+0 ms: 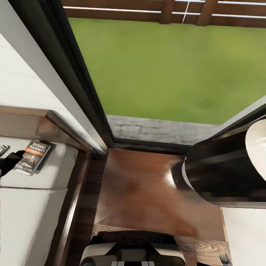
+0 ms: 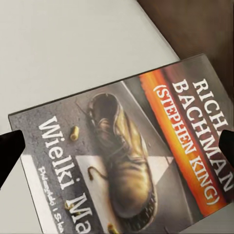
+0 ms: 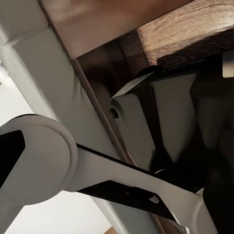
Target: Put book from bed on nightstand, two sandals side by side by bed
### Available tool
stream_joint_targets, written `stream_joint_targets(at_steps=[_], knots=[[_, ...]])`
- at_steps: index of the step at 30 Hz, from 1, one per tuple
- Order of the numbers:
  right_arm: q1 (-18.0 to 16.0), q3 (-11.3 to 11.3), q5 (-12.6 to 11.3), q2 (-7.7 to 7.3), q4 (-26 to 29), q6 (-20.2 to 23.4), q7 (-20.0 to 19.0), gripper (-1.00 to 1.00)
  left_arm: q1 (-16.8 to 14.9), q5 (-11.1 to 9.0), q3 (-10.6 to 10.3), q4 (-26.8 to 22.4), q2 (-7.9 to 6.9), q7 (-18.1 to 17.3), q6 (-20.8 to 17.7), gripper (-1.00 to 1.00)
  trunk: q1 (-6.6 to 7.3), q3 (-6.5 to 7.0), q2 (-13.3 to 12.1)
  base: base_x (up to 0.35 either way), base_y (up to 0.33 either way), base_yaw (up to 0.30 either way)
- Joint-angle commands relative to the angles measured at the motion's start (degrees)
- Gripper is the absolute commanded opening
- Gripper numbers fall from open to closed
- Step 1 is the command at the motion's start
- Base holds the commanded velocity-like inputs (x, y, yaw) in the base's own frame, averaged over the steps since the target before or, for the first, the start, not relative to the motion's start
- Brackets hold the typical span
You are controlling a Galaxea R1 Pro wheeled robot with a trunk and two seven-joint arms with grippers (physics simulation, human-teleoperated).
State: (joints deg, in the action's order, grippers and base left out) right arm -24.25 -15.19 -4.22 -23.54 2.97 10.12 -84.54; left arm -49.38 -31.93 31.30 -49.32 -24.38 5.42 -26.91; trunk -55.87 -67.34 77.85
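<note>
Head view: book (image 1: 32, 157) lies on bed (image 1: 33, 207) mattress by headboard, left gripper (image 1: 9, 162) at its edge. Left wrist view: dark fingertips (image 2: 9, 151) flank book (image 2: 131, 161), spread apart, not clamped. Right gripper state: cannot tell.

Book (image 1: 33, 157) flat on bed (image 1: 33, 207) mattress, near headboard. L gripper (image 1: 8, 162) at book's left edge, jaws open. Nightstand (image 1: 147, 188) top beside bed, below window (image 1: 147, 74).

White wall (image 1: 22, 74), dark-framed window (image 1: 88, 96) — grass (image 1: 162, 70), slatted fence (image 1: 166, 11) outside; glossy brown plank floor (image 1: 144, 184).
</note>
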Motion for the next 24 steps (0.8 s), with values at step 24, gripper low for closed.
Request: stream_joint_targets(at_steps=[24], knots=[[0.0, 0.3, -0.4, -0.02, -0.1, 0.6, -0.2, 1.0, 0.0, -0.7, -0.3, -0.3, -0.36, -3.1, -3.6, 1.0, 0.0, -0.03, 0.0, 0.0, 0.0, 0.0]])
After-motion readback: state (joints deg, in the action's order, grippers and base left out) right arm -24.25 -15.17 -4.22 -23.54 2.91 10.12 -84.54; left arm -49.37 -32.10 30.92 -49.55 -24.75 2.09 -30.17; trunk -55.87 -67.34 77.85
